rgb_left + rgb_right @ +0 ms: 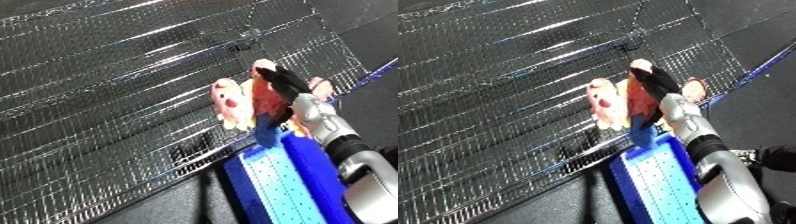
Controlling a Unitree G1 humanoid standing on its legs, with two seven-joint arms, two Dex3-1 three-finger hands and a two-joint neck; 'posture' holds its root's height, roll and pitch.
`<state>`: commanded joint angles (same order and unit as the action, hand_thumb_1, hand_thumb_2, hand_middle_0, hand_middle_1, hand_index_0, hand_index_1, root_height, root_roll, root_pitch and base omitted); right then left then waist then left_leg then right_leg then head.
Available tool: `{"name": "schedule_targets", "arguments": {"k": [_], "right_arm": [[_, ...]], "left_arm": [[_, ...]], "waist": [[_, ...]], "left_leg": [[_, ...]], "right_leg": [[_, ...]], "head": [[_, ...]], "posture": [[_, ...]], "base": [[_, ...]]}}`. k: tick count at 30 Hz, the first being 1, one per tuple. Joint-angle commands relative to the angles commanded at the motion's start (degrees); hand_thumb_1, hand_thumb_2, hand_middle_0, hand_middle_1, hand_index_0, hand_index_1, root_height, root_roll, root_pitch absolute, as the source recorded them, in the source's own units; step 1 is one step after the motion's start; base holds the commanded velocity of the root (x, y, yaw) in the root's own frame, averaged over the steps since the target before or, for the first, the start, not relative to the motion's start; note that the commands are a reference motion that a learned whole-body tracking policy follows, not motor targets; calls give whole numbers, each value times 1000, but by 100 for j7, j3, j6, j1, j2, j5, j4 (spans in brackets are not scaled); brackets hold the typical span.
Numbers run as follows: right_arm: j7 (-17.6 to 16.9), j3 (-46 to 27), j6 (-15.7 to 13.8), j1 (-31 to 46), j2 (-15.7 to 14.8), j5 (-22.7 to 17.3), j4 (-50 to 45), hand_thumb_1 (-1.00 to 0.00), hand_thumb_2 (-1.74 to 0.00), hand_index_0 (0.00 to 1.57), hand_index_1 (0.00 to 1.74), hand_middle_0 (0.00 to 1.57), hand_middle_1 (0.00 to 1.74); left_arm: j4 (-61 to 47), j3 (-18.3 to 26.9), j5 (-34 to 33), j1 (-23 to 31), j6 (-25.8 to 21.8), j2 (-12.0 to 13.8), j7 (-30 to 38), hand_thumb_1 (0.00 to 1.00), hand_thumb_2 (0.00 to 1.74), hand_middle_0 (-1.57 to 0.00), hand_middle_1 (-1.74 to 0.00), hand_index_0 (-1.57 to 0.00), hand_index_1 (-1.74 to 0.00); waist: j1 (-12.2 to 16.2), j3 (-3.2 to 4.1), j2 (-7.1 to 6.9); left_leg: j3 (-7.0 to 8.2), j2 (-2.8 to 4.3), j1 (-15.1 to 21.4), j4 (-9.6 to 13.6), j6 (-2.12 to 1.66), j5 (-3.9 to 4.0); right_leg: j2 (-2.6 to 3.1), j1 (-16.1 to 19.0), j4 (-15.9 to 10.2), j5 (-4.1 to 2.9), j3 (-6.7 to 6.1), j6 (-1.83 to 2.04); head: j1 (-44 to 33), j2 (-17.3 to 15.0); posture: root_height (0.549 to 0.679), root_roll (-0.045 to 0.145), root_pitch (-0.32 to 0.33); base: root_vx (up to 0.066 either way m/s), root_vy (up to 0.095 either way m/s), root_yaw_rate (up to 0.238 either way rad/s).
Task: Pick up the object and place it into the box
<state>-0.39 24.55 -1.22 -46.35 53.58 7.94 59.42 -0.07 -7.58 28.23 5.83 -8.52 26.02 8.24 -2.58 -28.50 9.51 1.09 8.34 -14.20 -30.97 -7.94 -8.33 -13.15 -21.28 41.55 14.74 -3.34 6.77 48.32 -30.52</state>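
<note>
My right hand is raised over the wire mesh, its black fingers curled round a soft toy with pink limbs, a red body and a blue part hanging below. The toy hangs in the air just past the near edge of the mesh. Below it, at the lower right, stands the blue bin with a pale ribbed inner floor; my forearm crosses above the bin. My left hand shows in neither view.
A large silver wire mesh surface fills most of both views, tilted because the camera is tilted. Dark floor lies at the bottom left and at the upper right corner. A blue edge strip runs along the right.
</note>
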Motion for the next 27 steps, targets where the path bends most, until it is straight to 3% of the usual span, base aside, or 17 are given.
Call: {"name": "schedule_targets", "arguments": {"k": [15, 27], "right_arm": [[-63, -92, 25, 255, -223, 73, -272, -1000, -1740, 1570, 1740, 1570, 1740], [-30, -146, 90, 392, -194, 93, -429, -1000, -1740, 1570, 1740, 1570, 1740]], "left_arm": [[103, 184, 67, 96, -30, 2, 5, 1000, 1740, -1570, -1740, -1570, -1740], [169, 194, 110, 72, 42, 94, -46, 1000, 1740, -1570, -1740, -1570, -1740]], "waist": [[22, -47, -116], [1, -70, -176]], "left_leg": [[-24, 72, 6, -24, -11, -21], [-93, 71, -49, -141, -25, 6]], "right_leg": [[46, 89, -22, -12, 57, -5], [36, 114, 77, -29, 84, -23]], "head": [[-44, -1], [116, 42]], "posture": [[637, 70, -86], [634, 66, -108]], "base": [[-16, -17, 7], [-34, -6, 35]]}}
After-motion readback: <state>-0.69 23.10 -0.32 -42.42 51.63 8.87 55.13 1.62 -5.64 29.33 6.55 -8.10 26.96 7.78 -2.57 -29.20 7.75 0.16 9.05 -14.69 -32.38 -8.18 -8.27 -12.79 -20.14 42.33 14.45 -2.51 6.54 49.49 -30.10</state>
